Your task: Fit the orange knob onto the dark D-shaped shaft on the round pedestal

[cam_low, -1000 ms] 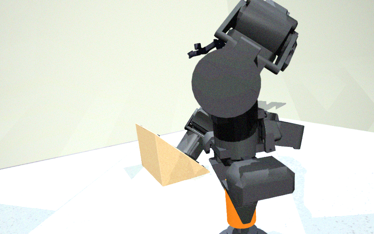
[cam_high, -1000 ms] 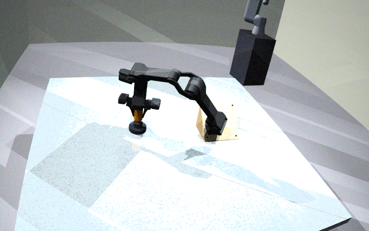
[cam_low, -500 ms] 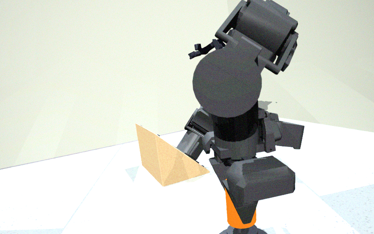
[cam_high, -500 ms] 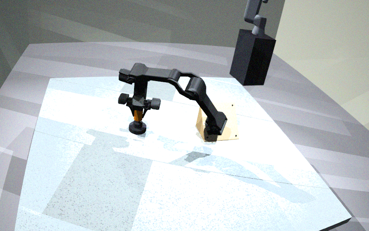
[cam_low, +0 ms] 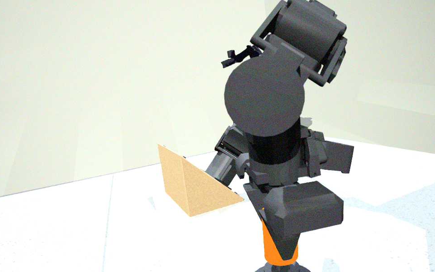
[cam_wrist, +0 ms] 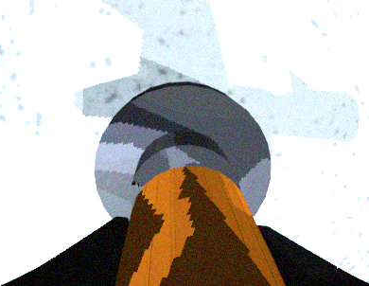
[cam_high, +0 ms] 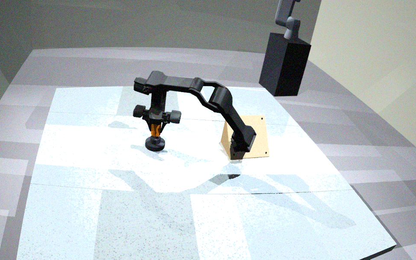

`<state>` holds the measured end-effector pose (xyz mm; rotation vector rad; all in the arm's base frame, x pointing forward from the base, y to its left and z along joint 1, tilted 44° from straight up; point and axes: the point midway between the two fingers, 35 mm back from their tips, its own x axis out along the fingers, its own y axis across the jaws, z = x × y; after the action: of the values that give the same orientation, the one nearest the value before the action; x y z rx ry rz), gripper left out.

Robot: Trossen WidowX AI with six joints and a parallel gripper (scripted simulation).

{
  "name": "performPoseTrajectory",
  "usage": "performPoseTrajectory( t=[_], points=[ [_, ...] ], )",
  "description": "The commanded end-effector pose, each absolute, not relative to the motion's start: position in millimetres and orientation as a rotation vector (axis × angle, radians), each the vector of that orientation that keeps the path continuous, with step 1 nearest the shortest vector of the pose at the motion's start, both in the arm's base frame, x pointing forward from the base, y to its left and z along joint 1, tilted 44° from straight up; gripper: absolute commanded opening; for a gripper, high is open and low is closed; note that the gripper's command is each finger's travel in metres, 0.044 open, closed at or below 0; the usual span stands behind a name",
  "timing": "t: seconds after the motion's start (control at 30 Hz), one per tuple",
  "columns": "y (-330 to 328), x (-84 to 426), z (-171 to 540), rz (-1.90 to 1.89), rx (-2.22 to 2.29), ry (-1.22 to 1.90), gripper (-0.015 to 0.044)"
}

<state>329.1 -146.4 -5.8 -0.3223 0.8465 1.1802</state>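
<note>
The orange knob [cam_high: 155, 129] [cam_low: 270, 249] [cam_wrist: 176, 189] stands upright over the middle of the dark round pedestal [cam_high: 154, 146] [cam_wrist: 202, 104]. Its lower end is at the pedestal's raised dark centre [cam_high: 155, 139] [cam_wrist: 184, 154], above the wide base. My gripper [cam_high: 155, 131] [cam_low: 278, 250] [cam_wrist: 191, 234] points straight down and is shut on the knob, one finger on each side. The knob hides the D-shaped shaft and its flat side. I cannot tell how far the shaft is inside the hole.
A tan wedge-shaped block [cam_high: 257, 138] [cam_low: 200, 190] stands beside my arm's base, right of the pedestal in the top view. A black box [cam_high: 284, 67] with a grey arm [cam_high: 292, 27] on it stands at the back right. Shadows and bright patches cross the table [cam_high: 145, 226].
</note>
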Motion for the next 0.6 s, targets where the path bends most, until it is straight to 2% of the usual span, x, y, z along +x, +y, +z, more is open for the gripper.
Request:
performPoseTrajectory(
  t=[0.0, 0.57],
  points=[
    [-145.6, 328.7, -5.7, 1.179, -0.317, 0.848, 0.0],
    [-149.6, 330.3, 0.4, 1.203, -0.36, 0.818, 0.0]
  ],
)
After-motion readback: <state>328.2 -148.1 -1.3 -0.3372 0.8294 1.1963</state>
